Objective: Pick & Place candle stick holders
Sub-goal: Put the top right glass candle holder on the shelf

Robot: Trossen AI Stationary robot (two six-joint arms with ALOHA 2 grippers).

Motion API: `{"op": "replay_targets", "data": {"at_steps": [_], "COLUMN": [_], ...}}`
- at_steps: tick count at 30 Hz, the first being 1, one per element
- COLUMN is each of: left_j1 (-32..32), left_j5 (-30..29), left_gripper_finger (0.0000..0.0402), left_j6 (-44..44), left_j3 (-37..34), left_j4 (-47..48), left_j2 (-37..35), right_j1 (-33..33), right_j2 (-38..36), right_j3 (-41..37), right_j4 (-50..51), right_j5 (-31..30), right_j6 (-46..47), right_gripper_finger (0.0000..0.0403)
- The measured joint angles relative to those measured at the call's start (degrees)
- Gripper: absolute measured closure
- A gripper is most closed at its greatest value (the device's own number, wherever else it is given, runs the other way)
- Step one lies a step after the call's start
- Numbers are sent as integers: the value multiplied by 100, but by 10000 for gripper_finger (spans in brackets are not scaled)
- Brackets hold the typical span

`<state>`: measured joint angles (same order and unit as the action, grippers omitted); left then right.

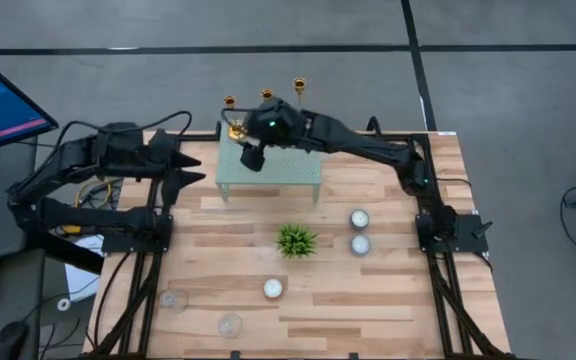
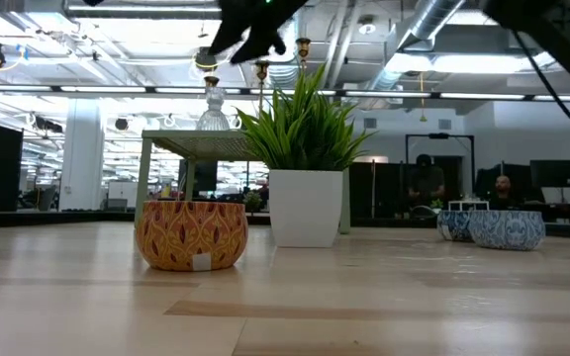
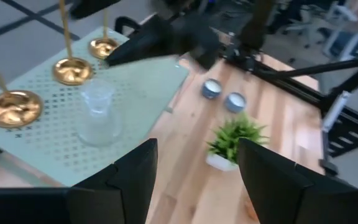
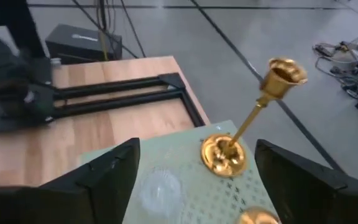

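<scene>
Nearest we see the wooden table (image 1: 268,250), then the pale green perforated stand (image 1: 288,172) on it. Left gripper (image 1: 190,165) waits spread and empty beside the stand. Right gripper (image 4: 197,180) hovers over the stand, fingers wide, gripping nothing. Three gold candle stick holders (image 3: 72,68) stand upright along its far edge, near a clear glass cup (image 3: 97,112).

The right arm reached across from its side of the table, elbow bent, its right gripper (image 1: 240,137) hanging near the far edge with fingers spread wide and nothing between them. The left arm sat folded at its own side, its left gripper (image 1: 190,168) likewise parted.
</scene>
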<state>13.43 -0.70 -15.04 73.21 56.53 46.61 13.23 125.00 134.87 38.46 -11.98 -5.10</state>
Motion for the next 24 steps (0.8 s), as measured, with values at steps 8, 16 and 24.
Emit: {"op": "replay_targets", "data": {"at_steps": [8, 16, 24], "left_j1": [-2, -284, -824], "left_j5": [-455, -1853, -3354], "left_gripper_finger": [175, 180, 185], "left_j6": [137, -444, -902], "left_j3": [-453, -1671, -2270], "left_j4": [-708, -1811, -2522], "left_j2": [494, 824, 795], "right_j1": [-392, -1176, -2152], "right_j2": [-1458, -3044, -3817], "right_j3": [0, 4, 7], "right_j4": [1192, 2455, 3312], "right_j5": [0, -1262, -2648], "right_j6": [-59, 592, 1382], "right_gripper_finger": [92, 92, 92]}}
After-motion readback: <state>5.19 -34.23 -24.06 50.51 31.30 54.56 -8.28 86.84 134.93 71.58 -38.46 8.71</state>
